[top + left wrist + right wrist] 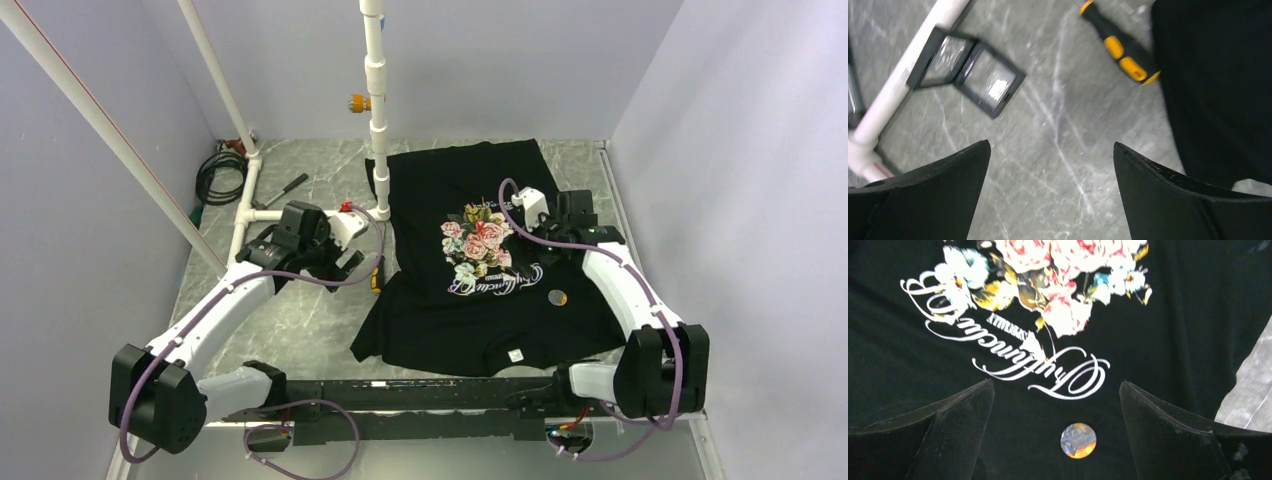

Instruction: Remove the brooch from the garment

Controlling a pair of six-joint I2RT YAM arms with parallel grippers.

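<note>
The grey marbled counter (300, 330) carries the black short-sleeved T-shirt (440, 330), laid flat right of centre. Its long axis runs from the far edge to the near edge. The rose bouquet print sits on the far side and the pale cursive lettering on the near side.

A white pipe frame (378, 120) stands at the far-left part of the counter.

The left arm (220, 310) reaches over bare counter just left of the T-shirt's left edge. The left jaws stand apart with nothing between them.

The right arm (620, 280) reaches in from the right edge, over the T-shirt. The right jaws also stand apart and grip nothing.

Only the left wrist view shows one black-framed clear square case (990, 80), which lies open on its hinge beside the pipe. It also shows a black-and-yellow tool handle (1120, 50) just beside the T-shirt. In the top view the arm hides the case, but the tool handle shows.

The small round pin badge (558, 297) sits on the T-shirt, near-right of the lettering, toward the counter's right edge. Being round, it has no long axis. In the right wrist view the badge (1078, 440) lies between the right jaws, behind their tips and slightly closer to the right-hand one, touching neither. Its greyish half faces the lettering and its orange half faces the wrist.
</note>
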